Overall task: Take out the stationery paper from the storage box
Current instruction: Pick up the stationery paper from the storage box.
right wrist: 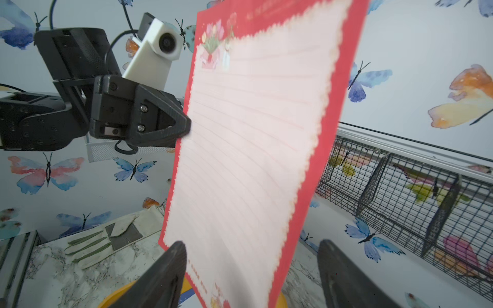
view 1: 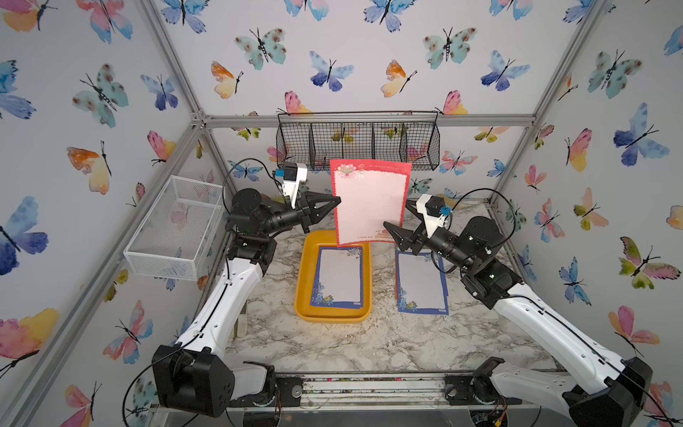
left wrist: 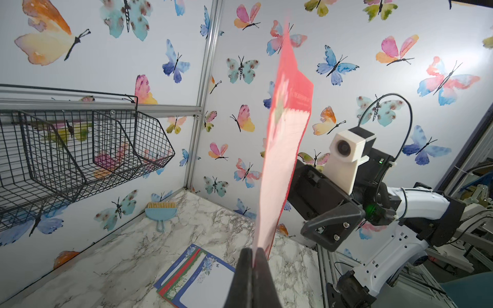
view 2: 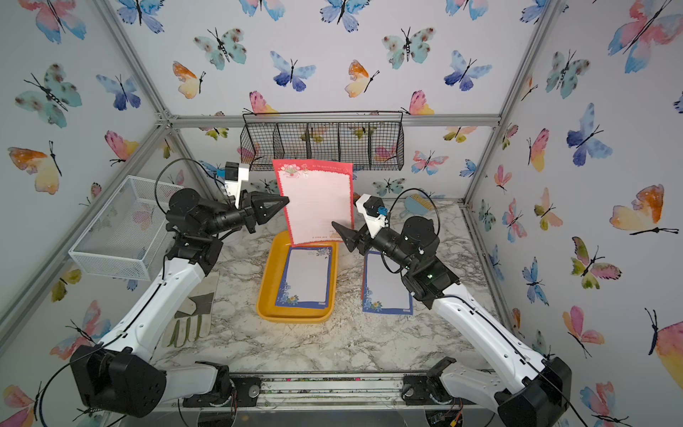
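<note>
Butterfly-papered walls (view 1: 369, 85) close in the marbled surface (view 1: 332, 344) that I am working over. About midway between its left and right edges lies the yellow-orange box (view 1: 303, 281), and a blue-bordered sheet (view 1: 339, 275) rests flat inside it.

My left tool (view 1: 337, 202) is clamped tight on the left side edge of a red-bordered sheet (view 1: 369, 201). It holds the sheet upright in the air above the far end of the box, and in both top views the sheet's bottom edge overlaps the far rim. Through the left wrist camera I see the same sheet almost edge-on, rising from the closed fingers (left wrist: 241, 280).

My right tool (view 1: 388, 226) reaches in at the sheet's lower right part with its jaws spread wide. The right wrist camera shows the two fingers (right wrist: 165, 277) well apart, with the bottom edge of the sheet hanging between them and not pinched. Whether either finger brushes the paper I cannot tell.

Just beside the box, toward the right edge of the surface, a pile of sheets (view 1: 421, 283) lies flat. Its top sheet is blue-bordered, and green and red borders peek out beneath in the left wrist view.

A white mesh basket (view 1: 173, 229) sits against the left wall and a black wire basket (view 1: 358, 140) hangs on the back wall. A glove (view 2: 192, 318) lies by the left edge, and a small blue brush (left wrist: 161, 213) sits in the far right corner
</note>
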`<action>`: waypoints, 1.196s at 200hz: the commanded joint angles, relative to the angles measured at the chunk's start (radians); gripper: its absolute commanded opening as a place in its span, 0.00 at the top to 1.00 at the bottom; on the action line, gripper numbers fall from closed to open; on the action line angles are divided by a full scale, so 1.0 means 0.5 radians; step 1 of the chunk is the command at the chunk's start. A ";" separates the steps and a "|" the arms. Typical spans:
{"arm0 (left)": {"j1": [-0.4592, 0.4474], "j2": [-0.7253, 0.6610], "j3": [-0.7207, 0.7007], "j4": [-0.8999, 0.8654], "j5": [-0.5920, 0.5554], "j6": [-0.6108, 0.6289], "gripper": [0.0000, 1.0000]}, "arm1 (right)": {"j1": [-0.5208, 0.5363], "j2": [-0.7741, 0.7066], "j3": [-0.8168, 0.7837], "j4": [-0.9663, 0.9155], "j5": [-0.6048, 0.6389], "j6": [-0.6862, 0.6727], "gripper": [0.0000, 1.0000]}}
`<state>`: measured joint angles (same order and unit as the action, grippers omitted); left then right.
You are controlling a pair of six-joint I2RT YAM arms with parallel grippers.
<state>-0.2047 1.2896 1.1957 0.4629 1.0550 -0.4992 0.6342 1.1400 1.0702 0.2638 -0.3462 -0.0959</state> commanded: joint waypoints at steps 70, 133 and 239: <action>-0.006 -0.159 -0.100 0.103 0.023 0.010 1.00 | 0.002 0.106 0.061 0.293 -0.369 0.144 0.61; -0.020 -0.179 -0.106 0.102 0.041 0.023 1.00 | 0.002 0.161 0.082 0.296 -0.365 0.222 0.81; -0.020 -0.192 -0.091 -0.216 -0.302 0.256 0.41 | 0.002 0.077 0.014 0.129 -0.250 0.329 0.98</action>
<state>-0.2115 1.2217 1.1362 0.4118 0.9813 -0.4290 0.6342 1.2133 1.0893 0.3706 -0.5098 0.0433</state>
